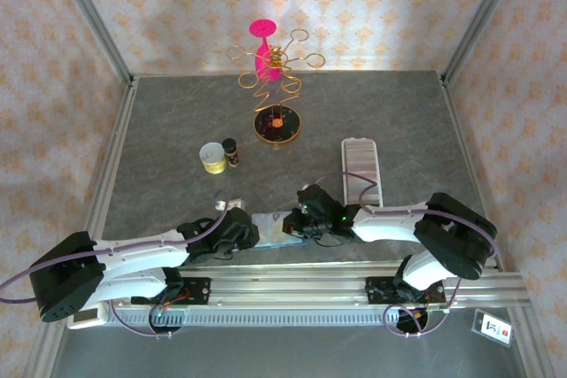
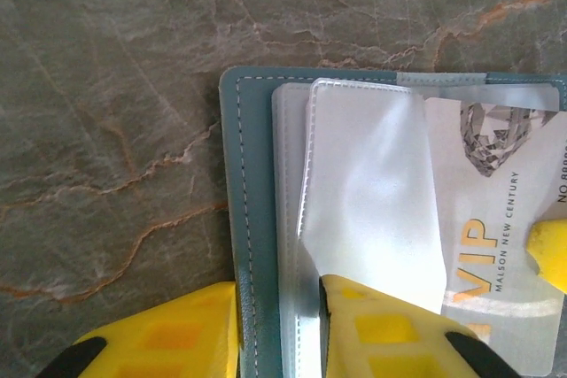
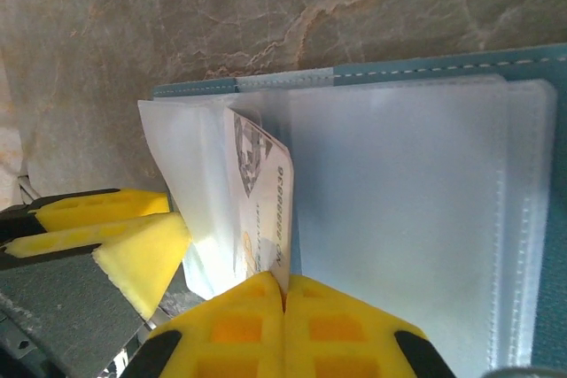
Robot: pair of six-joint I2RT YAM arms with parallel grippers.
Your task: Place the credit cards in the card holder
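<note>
Right up against the lens is the left gripper (image 2: 279,307), its yellow jaws part-way apart and straddling the near edge of the teal wallet (image 2: 237,219) on the marbled table (image 2: 106,86). Is it pinning the wallet or merely resting there? From this angle I cannot tell. Moving right, the clear sleeves (image 3: 399,219) fan open, and out of one pokes the credit card (image 2: 496,219). It's pale silver with gold VIP lettering and a diamond emblem, tilted up out of its pocket. Further right comes the right gripper (image 3: 284,307), jaws pressed fully together on that card's rim. That's a thin bite on slick plastic! If the sleeve drags, the card could twist or slip free. If the wallet isn't held, the whole thing could ride along. And the card holder (image 1: 361,168) is the teal wallet itself, with the card already at its clear sleeves; the ridged whitish tray, lying well apart beyond the right gripper, is another thing.
</note>
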